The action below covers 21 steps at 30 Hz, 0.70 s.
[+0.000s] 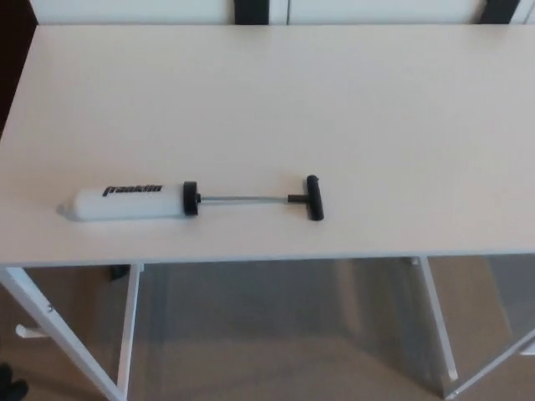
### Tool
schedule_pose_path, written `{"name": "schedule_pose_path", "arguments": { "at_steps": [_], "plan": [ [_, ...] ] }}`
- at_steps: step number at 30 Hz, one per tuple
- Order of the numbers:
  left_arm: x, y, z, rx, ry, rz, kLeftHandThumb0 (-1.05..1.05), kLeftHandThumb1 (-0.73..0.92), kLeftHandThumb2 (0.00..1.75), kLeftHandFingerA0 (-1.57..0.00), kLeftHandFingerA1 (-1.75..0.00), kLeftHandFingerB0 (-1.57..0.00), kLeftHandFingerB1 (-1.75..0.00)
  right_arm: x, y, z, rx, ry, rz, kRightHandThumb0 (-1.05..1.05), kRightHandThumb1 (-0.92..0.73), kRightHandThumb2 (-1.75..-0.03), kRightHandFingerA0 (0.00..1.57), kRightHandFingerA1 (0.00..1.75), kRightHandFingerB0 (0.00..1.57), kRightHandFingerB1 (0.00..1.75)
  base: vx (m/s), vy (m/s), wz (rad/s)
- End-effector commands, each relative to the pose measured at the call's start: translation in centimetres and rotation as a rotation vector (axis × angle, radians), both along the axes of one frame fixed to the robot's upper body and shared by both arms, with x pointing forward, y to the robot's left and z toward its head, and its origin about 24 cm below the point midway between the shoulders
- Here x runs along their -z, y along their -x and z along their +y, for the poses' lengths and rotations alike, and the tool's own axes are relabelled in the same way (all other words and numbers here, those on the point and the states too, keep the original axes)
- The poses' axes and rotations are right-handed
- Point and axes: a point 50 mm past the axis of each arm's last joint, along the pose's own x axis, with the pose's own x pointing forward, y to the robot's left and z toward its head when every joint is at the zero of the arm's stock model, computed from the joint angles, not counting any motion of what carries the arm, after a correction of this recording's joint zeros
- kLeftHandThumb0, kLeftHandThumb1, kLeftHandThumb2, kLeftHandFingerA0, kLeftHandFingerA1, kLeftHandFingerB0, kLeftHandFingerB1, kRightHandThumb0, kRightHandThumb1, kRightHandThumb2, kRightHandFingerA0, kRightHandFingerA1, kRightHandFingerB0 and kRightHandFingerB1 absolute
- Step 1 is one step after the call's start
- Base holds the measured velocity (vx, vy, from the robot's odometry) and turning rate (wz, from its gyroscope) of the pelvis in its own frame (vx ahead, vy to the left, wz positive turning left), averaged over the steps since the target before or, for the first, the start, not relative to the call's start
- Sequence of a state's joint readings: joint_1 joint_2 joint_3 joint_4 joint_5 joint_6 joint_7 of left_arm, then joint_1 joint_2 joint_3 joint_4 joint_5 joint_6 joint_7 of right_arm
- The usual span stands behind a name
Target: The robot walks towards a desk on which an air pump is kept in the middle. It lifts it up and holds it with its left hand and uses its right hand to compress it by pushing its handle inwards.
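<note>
Grey-brown floor [276,334] shows beneath; white slanted legs [58,330] stand on it, and a small dark object [118,271] lies near the left legs.

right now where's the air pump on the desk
In the head view the air pump lies on the desk, left of centre near the front edge, handle pointing right.

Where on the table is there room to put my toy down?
Almost anywhere. The desk is bare behind the air pump, all the way to its back edge, and across its whole right side past the black handle. Only the front left strip, where the pump lies, is taken.
</note>
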<state>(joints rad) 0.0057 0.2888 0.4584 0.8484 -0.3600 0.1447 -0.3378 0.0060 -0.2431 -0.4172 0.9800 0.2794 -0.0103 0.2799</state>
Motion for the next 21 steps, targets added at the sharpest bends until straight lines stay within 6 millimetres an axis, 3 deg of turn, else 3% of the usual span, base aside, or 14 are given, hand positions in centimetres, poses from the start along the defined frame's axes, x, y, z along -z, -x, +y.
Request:
{"name": "schedule_pose_path", "arguments": {
  "at_steps": [1, 2, 3, 5, 6, 9, 11, 12, 14, 15, 17, 18, 21],
  "plan": [
    [0.4, 1.4, 0.0, 0.02, 0.001, 0.034, -0.25, 0.7, 0.6, -0.42, -0.46, -0.36, -0.37, 0.4, 2.4, -0.6, 0.005, 0.0, 0.033, -0.28, -0.59, -0.57, 0.59, 0.48, 0.29, 0.32, 0.0, 0.0, 0.0],
    [0.5, 1.7, 0.0, 0.025, 0.0, 0.041, -0.25, 0.7, 0.6, -0.42, -0.46, -0.36, -0.37, 0.5, 2.9, -0.6, 0.003, -0.002, 0.037, -0.28, -0.59, -0.57, 0.59, 0.48, 0.29, 0.32, 0.1, 0.028, 0.06],
    [0.7, 2.0, -0.1, 0.034, -0.004, 0.051, -0.32, 0.66, 0.75, -0.38, -0.51, -0.36, -0.45, 0.6, 3.5, -0.7, -0.001, -0.004, 0.043, -0.29, -0.59, -0.57, 0.6, 0.49, 0.28, 0.32, 0.11, -0.008, 0.03],
    [0.8, 2.3, -0.3, 0.043, -0.009, 0.06, -0.32, 0.66, 0.75, -0.38, -0.51, -0.36, -0.45, 0.6, 4.0, -0.7, -0.005, -0.006, 0.049, -0.29, -0.59, -0.57, 0.6, 0.49, 0.28, 0.32, 0.09, -0.053, 0.01],
    [0.8, 2.4, -0.3, 0.049, -0.008, 0.062, -0.25, 0.74, 0.61, -0.39, -0.45, -0.38, -0.38, 0.7, 4.3, -0.6, -0.002, -0.005, 0.051, -0.31, -0.56, -0.56, 0.61, 0.49, 0.31, 0.33, 0.09, -0.109, 0.11],
    [0.8, 2.6, -0.3, 0.055, -0.006, 0.064, -0.25, 0.74, 0.61, -0.39, -0.45, -0.38, -0.38, 0.8, 4.6, -0.6, 0.002, -0.003, 0.052, -0.31, -0.56, -0.56, 0.61, 0.49, 0.31, 0.33, 0.07, -0.144, 0.03],
    [0.9, 3.4, -0.5, 0.07, 0.001, 0.081, -0.27, 0.73, 0.61, -0.42, -0.46, -0.38, -0.37, 1.1, 5.9, -0.5, -0.011, 0.007, 0.075, -0.35, -0.57, -0.57, 0.61, 0.48, 0.32, 0.33, 0.06, -0.161, -0.02],
    [0.9, 4.1, -0.8, 0.115, 0.002, 0.087, -0.37, 0.64, 0.78, -0.35, -0.53, -0.31, -0.46, 1.3, 6.7, -0.4, 0.0, -0.003, 0.087, -0.3, -0.58, -0.57, 0.61, 0.49, 0.32, 0.34, 0.0, -0.229, -0.04],
    [0.9, 4.6, -1.0, 0.148, 0.004, 0.091, -0.37, 0.64, 0.78, -0.35, -0.53, -0.31, -0.46, 1.4, 7.3, -0.4, 0.01, -0.011, 0.094, -0.3, -0.58, -0.57, 0.61, 0.49, 0.32, 0.34, 0.0, -0.055, -0.01],
    [0.7, 5.0, -1.2, 0.177, 0.0, 0.096, -0.32, 0.72, 0.61, -0.38, -0.46, -0.36, -0.37, 1.4, 7.6, -0.5, 0.015, -0.006, 0.106, -0.42, -0.44, -0.73, 0.61, 0.57, 0.3, 0.44, 0.01, -0.041, -0.07],
    [0.5, 5.3, -1.5, 0.199, -0.005, 0.102, -0.32, 0.72, 0.61, -0.38, -0.46, -0.36, -0.37, 1.5, 7.8, -0.5, 0.014, 0.005, 0.119, -0.42, -0.44, -0.73, 0.61, 0.57, 0.3, 0.44, 0.01, -0.007, -0.1],
    [0.3, 5.7, -1.5, 0.203, -0.024, 0.107, -0.31, 0.72, 0.61, -0.47, -0.45, -0.41, -0.38, 1.5, 7.9, -0.5, 0.02, 0.0, 0.116, -0.29, -0.57, -0.57, 0.61, 0.49, 0.33, 0.34, 0.03, 0.042, -0.07],
    [-0.3, 6.4, -1.5, 0.196, -0.036, 0.111, -0.3, 0.71, 0.61, -0.47, -0.45, -0.41, -0.38, 1.5, 8.1, -0.3, 0.021, -0.011, 0.105, -0.31, -0.57, -0.58, 0.64, 0.5, 0.32, 0.34, 0.02, 0.055, -0.08]
  ]
}}
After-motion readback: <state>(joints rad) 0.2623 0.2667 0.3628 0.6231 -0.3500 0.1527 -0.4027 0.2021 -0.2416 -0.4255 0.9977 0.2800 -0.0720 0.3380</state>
